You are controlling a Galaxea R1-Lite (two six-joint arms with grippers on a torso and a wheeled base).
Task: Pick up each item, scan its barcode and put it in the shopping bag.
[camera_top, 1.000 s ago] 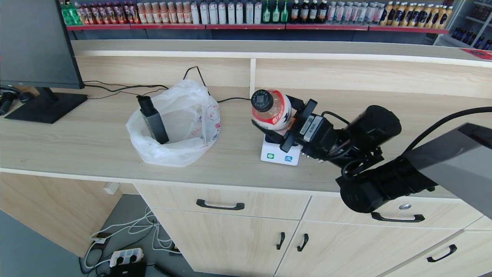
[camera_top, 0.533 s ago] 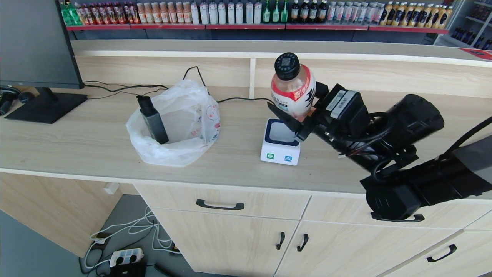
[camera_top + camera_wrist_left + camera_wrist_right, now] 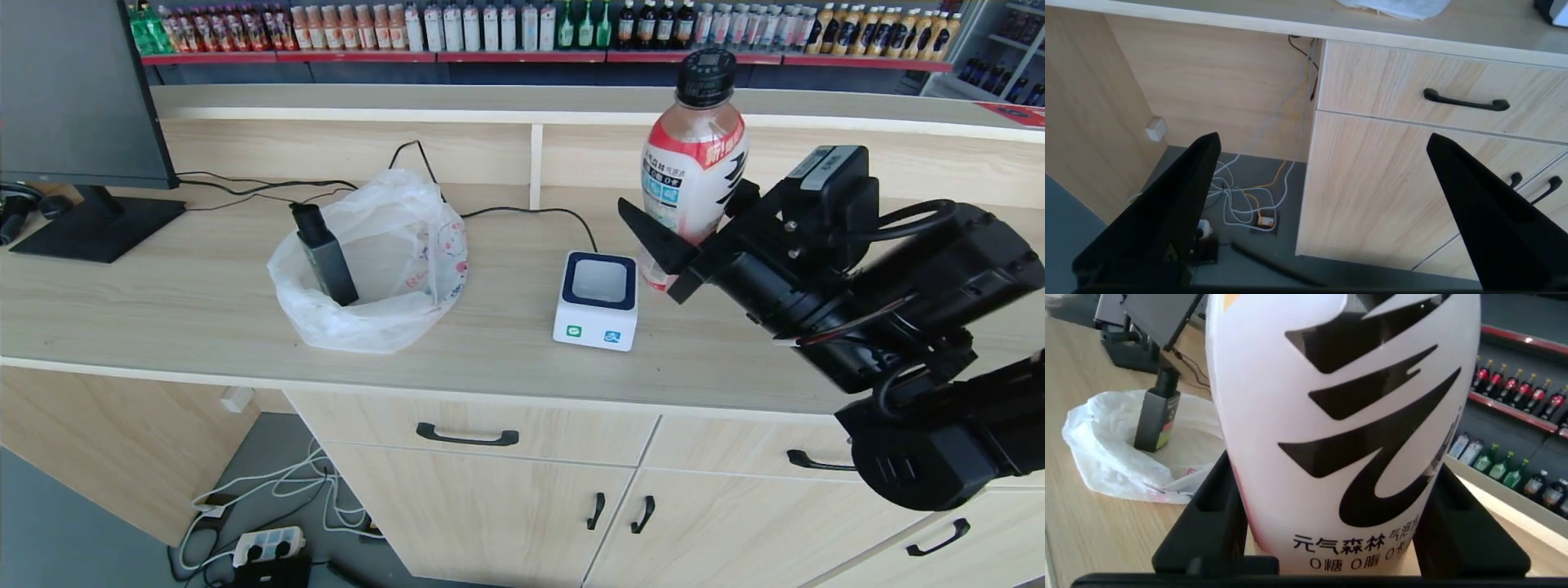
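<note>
A white and red drink bottle [image 3: 694,163] with a black cap stands upright in my right gripper [image 3: 690,222], which is shut on its lower body. It hangs above the counter just right of the small white barcode scanner [image 3: 598,299]. In the right wrist view the bottle [image 3: 1347,416] sits between the black fingers [image 3: 1208,514]. The white plastic shopping bag [image 3: 371,269] lies open left of the scanner, with a dark box [image 3: 325,253] standing in it. My left gripper [image 3: 1323,137] is open, low in front of the cabinet, holding nothing.
A monitor [image 3: 77,98] on its stand occupies the counter's far left, with black cables [image 3: 261,189] running behind the bag. A raised wooden ledge [image 3: 531,151] backs the counter. Drawer handles [image 3: 1466,101] and floor cables [image 3: 1249,216] lie below.
My right gripper lifted the bottle off the scanner, carrying it up and to the right and turning it from tilted to upright. The bag and the scanner stayed put.
</note>
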